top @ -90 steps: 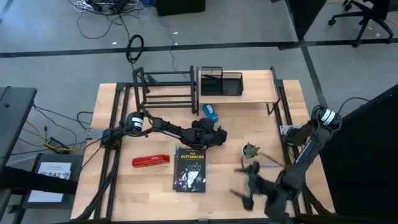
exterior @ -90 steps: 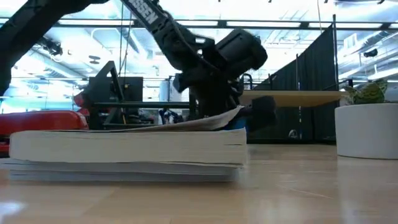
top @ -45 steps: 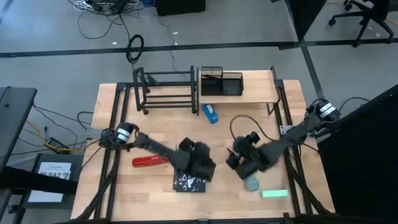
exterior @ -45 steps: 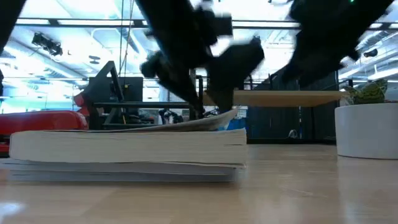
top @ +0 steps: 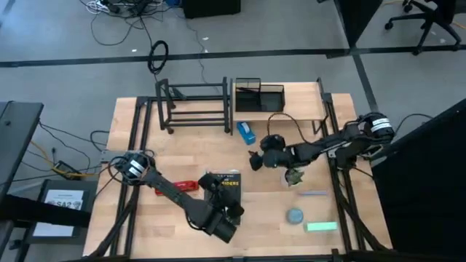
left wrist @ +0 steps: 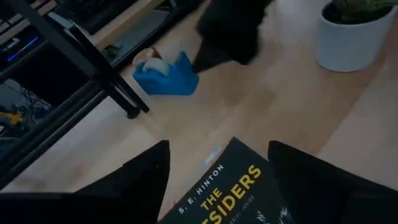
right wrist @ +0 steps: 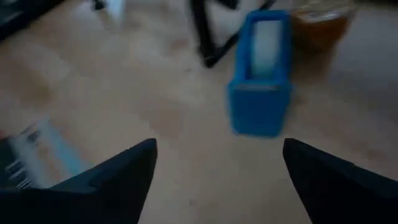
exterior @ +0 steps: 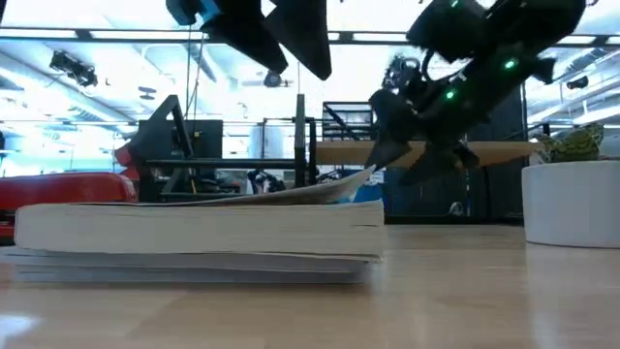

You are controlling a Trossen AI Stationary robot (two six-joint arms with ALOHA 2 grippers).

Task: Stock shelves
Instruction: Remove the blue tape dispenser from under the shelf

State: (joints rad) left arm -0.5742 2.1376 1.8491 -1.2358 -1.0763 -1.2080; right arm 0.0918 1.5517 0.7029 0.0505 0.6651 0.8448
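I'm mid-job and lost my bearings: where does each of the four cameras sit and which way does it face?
High: overhead, straight down on the table; both arms show.
Low: at tabletop height, level across the books into the room; both arms come in from above.
Left wrist: on the left arm over the books; own fingers apart at the bottom.
Right wrist: on the right arm, facing the tape dispenser; own fingers apart.
Both wrist views share the dispenser.

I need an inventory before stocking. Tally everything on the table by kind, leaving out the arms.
Shelves: 2 (black rack, wooden plank shelf)
Mesh organizer: 1
Books: 2
Blue tape dispenser: 1
Potted plant: 1
Red tool: 1
Small flat pieces: 3 (round disc, green block, grey strip)
Total: 11
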